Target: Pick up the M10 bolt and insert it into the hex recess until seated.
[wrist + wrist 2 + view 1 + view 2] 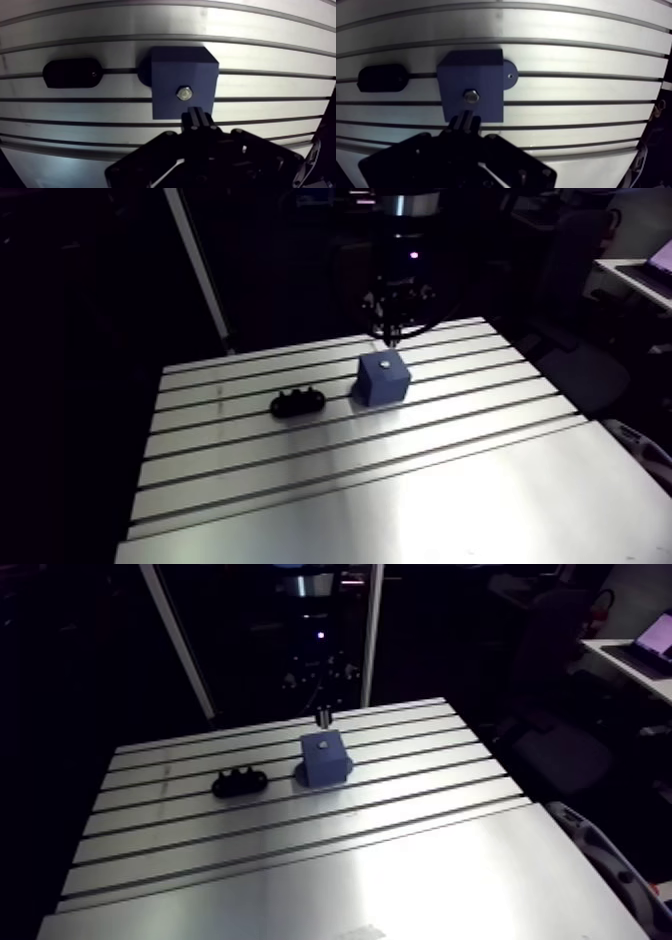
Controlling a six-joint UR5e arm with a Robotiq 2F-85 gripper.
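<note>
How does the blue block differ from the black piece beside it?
The block is blue, boxy and tall; the black piece is low and rounded. The block carries a bolt in its top; the black piece holds none that shows. The block sits just ahead of the gripper; the black piece lies off to the block's side. Both rest on the table, along the same slot.

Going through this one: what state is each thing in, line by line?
M10 bolt: sitting in the block's top, hex head showing, free of the gripper.
blue block: upright, recess filled.
gripper: shut on nothing, hovering over the block.
black holder: lying apart from the block, nothing visible in it.
</note>
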